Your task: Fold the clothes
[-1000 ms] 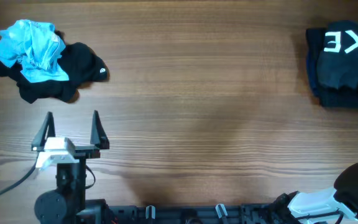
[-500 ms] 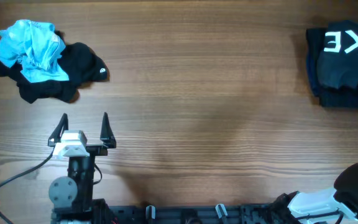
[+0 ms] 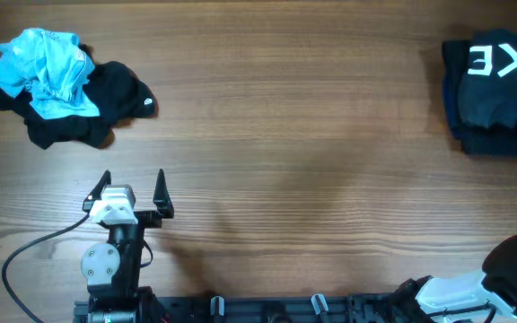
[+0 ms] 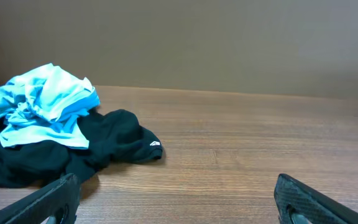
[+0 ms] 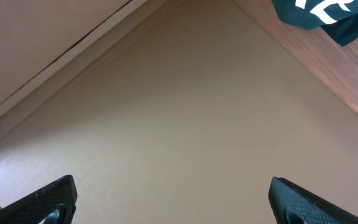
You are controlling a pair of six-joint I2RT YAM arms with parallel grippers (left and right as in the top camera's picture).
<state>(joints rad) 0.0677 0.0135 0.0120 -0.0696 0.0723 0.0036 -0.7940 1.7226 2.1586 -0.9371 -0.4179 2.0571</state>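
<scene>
Left gripper [image 3: 133, 177], jaws spread and empty, drew back toward the table's [image 3: 312, 135] near edge, away from the crumpled light blue garment [image 3: 45, 72]. Nothing from that heap was folded yet.

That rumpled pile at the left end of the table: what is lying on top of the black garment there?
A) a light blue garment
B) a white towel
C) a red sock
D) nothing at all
A: the overhead and left wrist views both show a bunched light blue garment resting on top of the crumpled black garment.
</scene>
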